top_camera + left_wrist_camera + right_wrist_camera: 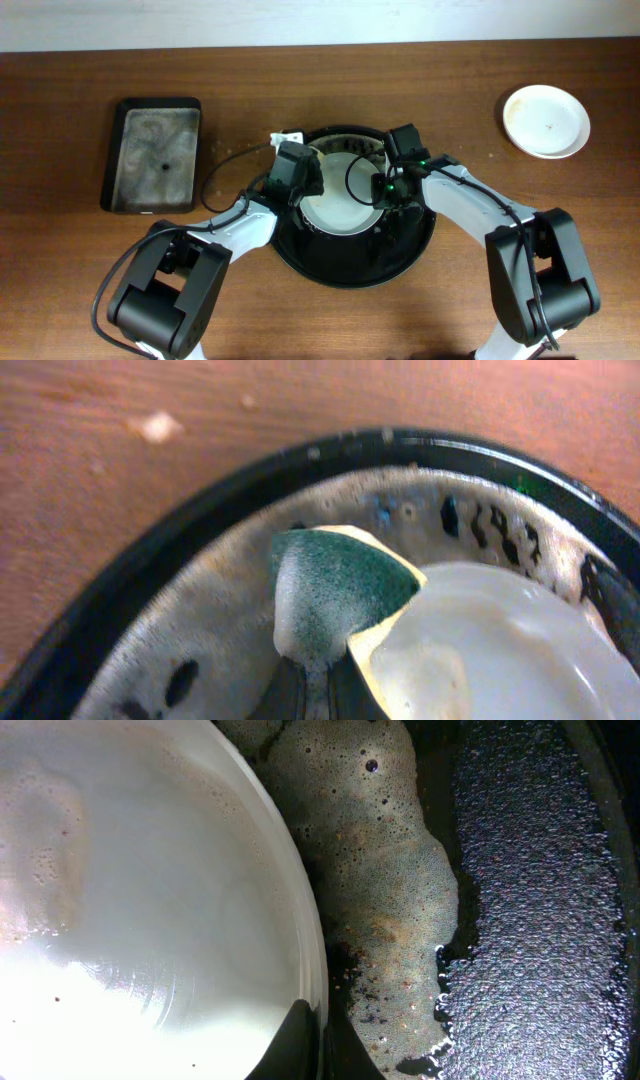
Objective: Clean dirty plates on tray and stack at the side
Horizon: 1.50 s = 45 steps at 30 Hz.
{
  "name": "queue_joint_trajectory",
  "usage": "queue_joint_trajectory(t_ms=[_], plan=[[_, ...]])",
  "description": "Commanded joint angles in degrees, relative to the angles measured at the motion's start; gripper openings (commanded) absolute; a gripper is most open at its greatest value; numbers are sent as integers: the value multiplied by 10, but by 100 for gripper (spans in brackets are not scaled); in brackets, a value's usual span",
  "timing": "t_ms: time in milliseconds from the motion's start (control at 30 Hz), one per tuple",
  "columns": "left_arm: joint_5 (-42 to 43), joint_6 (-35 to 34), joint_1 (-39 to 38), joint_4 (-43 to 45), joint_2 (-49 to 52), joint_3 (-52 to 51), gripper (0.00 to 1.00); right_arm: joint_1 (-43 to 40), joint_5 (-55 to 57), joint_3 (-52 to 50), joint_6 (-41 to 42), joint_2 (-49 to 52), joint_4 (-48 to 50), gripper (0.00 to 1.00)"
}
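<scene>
One white plate [340,205] lies in the large round black tray [355,262], its surface wet and soapy. My left gripper [298,172] is at the plate's left edge, shut on a green-and-yellow sponge [335,595] whose foamy tip rests against the plate [510,650] and the tray's bottom. My right gripper [393,175] is at the plate's right edge, shut on the rim of the plate [150,900], one finger above it and one below [318,1020]. Brownish foam [390,920] covers part of the tray [530,920] floor.
Another white plate [546,121] sits alone on the table at the far right. A small rectangular black sponge tray [153,153] with foam in it stands at the left. A white part of my left gripper shows behind the round tray.
</scene>
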Motion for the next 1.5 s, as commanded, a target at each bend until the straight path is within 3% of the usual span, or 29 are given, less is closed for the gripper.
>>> queue_joint_trajectory(t_ms=[0, 200, 433, 700, 1000, 1200, 1467], plan=[[-70, 15, 9, 23, 8, 0, 1, -1, 25, -3, -21, 11, -16, 4], [-130, 21, 9, 32, -16, 5, 1, -1, 25, -3, -21, 11, -17, 4], [-107, 24, 9, 15, -69, 5, 1, -1, 25, -3, -21, 11, -17, 4], [134, 19, 9, -38, -104, 5, 1, -1, 24, -3, -21, 11, -24, 4], [216, -2, 9, -124, -104, 4, 1, -1, 17, -3, -21, 11, -23, 4], [201, 101, 10, -73, -75, 4, 1, -1, 16, -3, -21, 11, -23, 4], [192, 141, 11, -3, 10, 4, 1, -1, 16, -3, -21, 11, -24, 4]])
